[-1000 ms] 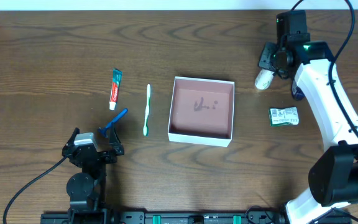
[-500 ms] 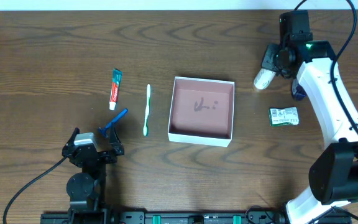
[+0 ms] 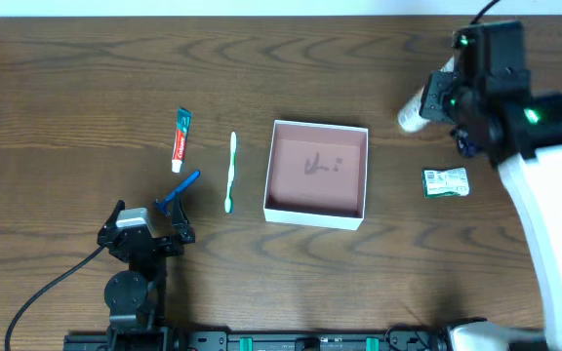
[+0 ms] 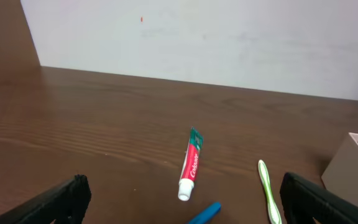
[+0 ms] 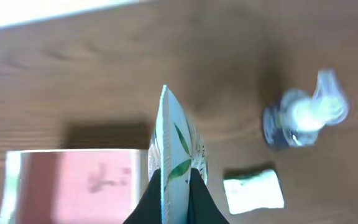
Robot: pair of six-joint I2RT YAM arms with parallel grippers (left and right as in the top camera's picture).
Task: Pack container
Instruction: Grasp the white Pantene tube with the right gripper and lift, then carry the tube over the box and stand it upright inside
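The container point(image 3: 315, 216), a white-walled box with a pinkish floor and a dark scribble, sits mid-table; the right wrist view has it at lower left point(image 5: 17, 180). My right gripper point(image 3: 445, 95) hangs above the table to the box's upper right, shut on a white tube with green leaves point(image 3: 414, 112). In the wrist view the tube point(image 5: 179, 146) stands edge-on between the jaws of the right gripper point(image 5: 175, 193). My left gripper point(image 3: 149, 224) rests open at the front left, its jaws wide apart in the left wrist view point(image 4: 184, 186), with nothing between them.
Left of the box lie a toothpaste tube point(image 3: 180, 139), a green toothbrush point(image 3: 230, 172) and a blue razor point(image 3: 179, 193). A green-and-white packet point(image 3: 446, 181) lies right of the box. A small clear bottle point(image 5: 303, 115) stands beyond the packet, mostly hidden under the arm overhead.
The right gripper closed on the white tube and lifted it off the table, rising toward the camera. The left arm stayed still.
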